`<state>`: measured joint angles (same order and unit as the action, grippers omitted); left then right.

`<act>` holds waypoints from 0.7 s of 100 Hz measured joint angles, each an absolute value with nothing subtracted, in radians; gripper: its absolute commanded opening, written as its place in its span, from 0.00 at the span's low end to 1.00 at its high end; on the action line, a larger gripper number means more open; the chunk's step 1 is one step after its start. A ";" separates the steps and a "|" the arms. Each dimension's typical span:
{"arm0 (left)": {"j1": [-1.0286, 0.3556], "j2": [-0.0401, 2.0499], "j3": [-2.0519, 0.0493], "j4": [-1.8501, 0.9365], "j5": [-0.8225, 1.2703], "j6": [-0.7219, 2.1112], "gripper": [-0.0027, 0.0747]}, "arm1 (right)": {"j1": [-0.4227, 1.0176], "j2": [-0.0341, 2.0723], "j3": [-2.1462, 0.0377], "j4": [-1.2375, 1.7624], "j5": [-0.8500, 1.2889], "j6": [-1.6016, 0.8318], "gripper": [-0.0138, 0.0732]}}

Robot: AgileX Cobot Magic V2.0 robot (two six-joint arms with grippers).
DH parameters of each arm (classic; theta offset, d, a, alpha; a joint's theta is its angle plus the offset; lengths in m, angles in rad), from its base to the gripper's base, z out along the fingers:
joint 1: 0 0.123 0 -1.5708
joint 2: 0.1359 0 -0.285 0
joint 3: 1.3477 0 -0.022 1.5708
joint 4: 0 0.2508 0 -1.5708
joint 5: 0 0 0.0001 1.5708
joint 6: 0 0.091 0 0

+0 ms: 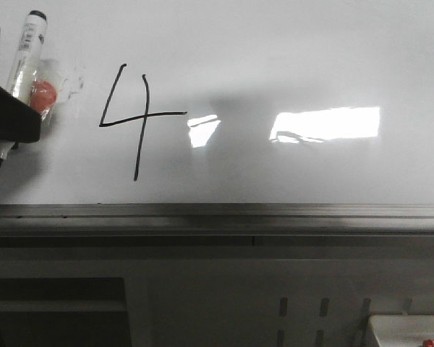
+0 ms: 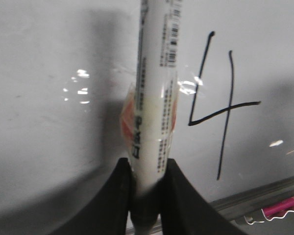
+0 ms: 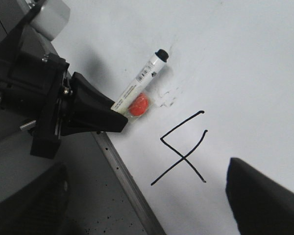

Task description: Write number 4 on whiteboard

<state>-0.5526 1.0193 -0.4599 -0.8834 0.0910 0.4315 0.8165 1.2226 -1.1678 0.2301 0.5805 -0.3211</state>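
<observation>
Left gripper (image 2: 146, 188): jaws closed on a white marker (image 2: 154, 98), gripped at the lower barrel; clear tape and an orange-red blob (image 1: 43, 94) are seen stuck to the barrel. In the front view the marker (image 1: 22, 61) is held near-upright at the left edge of the whiteboard (image 1: 289, 58), black tip down, well left of the drawn figure; contact of tip with board cannot be told.

Right gripper (image 3: 147, 196): two dark fingers are seen at the lower corners of its wrist view, set wide apart, nothing between them.

The number 4 (image 1: 134, 119) is drawn in thin black line on the left-centre of the board, open-topped, with a long stem. Bright light reflections lie to its right. A grey metal rim (image 1: 217, 211) runs along the board's lower edge.
</observation>
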 measured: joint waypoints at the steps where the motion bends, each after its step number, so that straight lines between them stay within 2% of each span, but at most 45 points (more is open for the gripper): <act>1: -0.544 1.019 -0.459 -0.883 0.098 0.432 0.01 | 0.817 1.223 -1.168 0.230 0.581 -0.321 0.82; 17: -0.484 1.027 -0.462 -0.902 0.178 0.432 0.01 | 0.817 1.223 -1.168 0.232 0.581 -0.321 0.82; 43: -0.476 1.027 -0.462 -0.911 0.230 0.432 0.03 | 0.817 1.223 -1.168 0.234 0.581 -0.319 0.82; 50: -0.476 1.027 -0.462 -0.916 0.230 0.432 0.11 | 0.817 1.223 -1.168 0.234 0.581 -0.319 0.82; 62: -0.476 1.027 -0.462 -0.919 0.218 0.432 0.34 | 0.817 1.223 -1.168 0.234 0.581 -0.319 0.82; 70: -0.476 1.027 -0.462 -0.922 0.211 0.432 0.44 | 0.817 1.223 -1.168 0.234 0.581 -0.319 0.82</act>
<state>-0.4758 1.0274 -0.4618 -0.9215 0.2107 0.4315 0.8165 1.2226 -1.1678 0.2337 0.5805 -0.3194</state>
